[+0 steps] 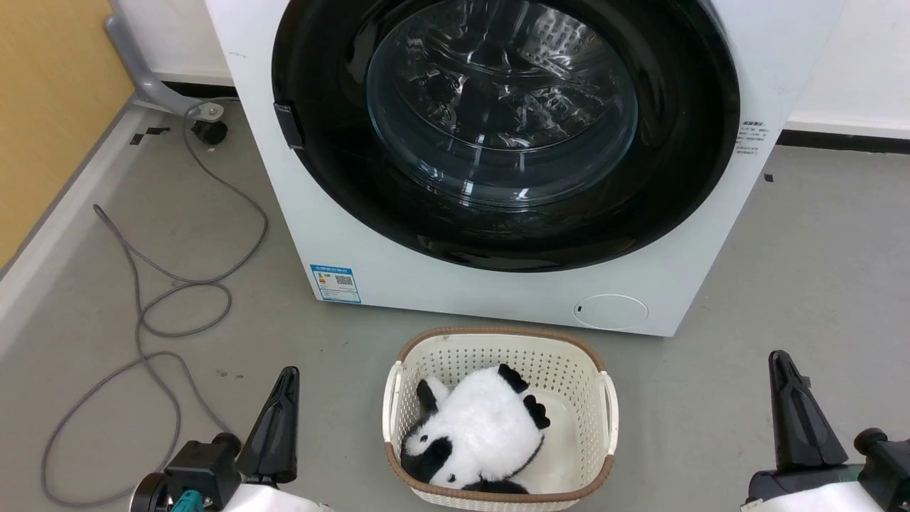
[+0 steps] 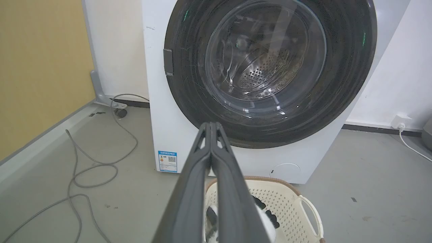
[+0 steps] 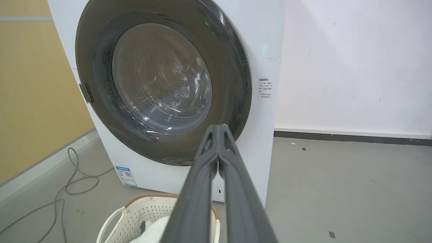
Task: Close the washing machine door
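The white washing machine [image 1: 498, 291] stands before me with its round black washing machine door [image 1: 675, 178] standing slightly ajar, the glass bowl at its centre showing the steel drum behind. The door [image 2: 344, 84] looks the same in the left wrist view, and in the right wrist view the door [image 3: 233, 77] also sits ajar. My left gripper [image 1: 287, 375] is low at the left, fingers together and empty, well short of the machine. My right gripper [image 1: 780, 358] is low at the right, likewise shut with nothing in it.
A cream perforated basket [image 1: 604, 398] holding a panda toy [image 1: 476, 427] sits on the grey floor between my grippers, just in front of the machine. A grey cable [image 1: 178, 284] loops over the floor at the left, near a yellow wall [image 1: 43, 107].
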Available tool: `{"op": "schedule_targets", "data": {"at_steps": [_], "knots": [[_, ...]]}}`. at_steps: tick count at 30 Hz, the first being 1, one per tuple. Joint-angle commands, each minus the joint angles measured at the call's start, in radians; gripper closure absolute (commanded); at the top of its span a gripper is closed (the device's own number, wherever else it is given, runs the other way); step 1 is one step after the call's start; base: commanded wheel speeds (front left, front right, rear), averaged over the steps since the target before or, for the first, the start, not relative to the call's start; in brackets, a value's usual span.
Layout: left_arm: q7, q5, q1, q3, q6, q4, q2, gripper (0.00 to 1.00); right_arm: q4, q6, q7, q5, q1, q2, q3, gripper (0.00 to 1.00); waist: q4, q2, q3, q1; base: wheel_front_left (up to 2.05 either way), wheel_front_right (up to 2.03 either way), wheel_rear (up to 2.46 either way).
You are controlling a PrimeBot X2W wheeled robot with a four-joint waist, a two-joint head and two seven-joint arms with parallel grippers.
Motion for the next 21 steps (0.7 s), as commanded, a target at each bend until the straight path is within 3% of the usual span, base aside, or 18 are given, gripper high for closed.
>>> {"op": "schedule_targets", "data": {"at_steps": [1, 21], "knots": [[0.007, 0.012, -0.007, 0.002, 0.007, -0.007, 0.000, 1.00, 0.003, 0.000, 0.008, -0.013, -0.011, 0.001, 0.005, 1.00, -0.001, 0.0000, -0.001, 0.0000, 0.00, 0.00, 0.00], [0.048, 0.039, -0.015, 0.006, 0.027, -0.018, 0.000, 1.00, 0.011, 0.000, 0.049, -0.033, -0.025, 0.002, 0.020, 1.00, -0.007, 0.0000, -0.009, 0.0000, 0.00, 0.00, 0.00]]}}
